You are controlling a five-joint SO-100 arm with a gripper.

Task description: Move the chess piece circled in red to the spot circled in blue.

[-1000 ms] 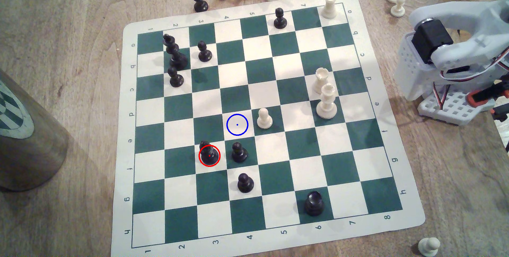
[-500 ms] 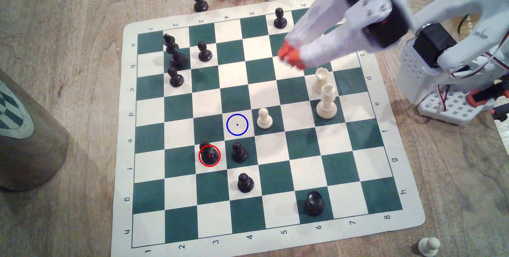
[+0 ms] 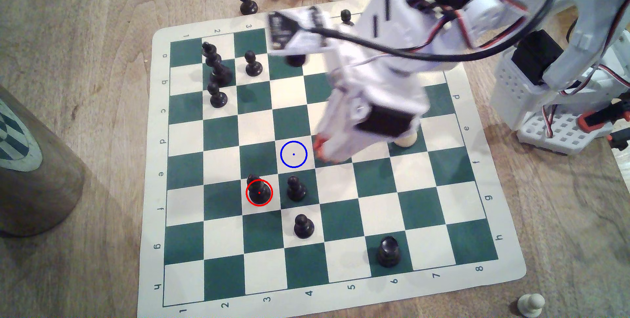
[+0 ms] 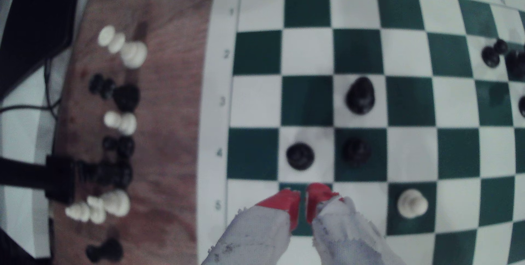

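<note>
Gripper [image 3: 320, 151] tips nearly pressed together (empty), beside blue-ringed square [image 3: 293, 154]; red-ringed black piece [image 3: 258, 190] apart

Glossy black pointed piece [image 3: 258, 189] upright, red-ringed, blue-ringed cream square [image 3: 293, 154] bare

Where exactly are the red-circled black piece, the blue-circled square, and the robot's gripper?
Red-circled black piece [image 3: 259, 191]: exterior view, on its round base inside the red ring.
Blue-circled square [image 3: 294, 154]: exterior view, on the blue centre dot of the cream square.
Gripper [image 4: 303, 196]: wrist view, midway between its red fingertips.
</note>
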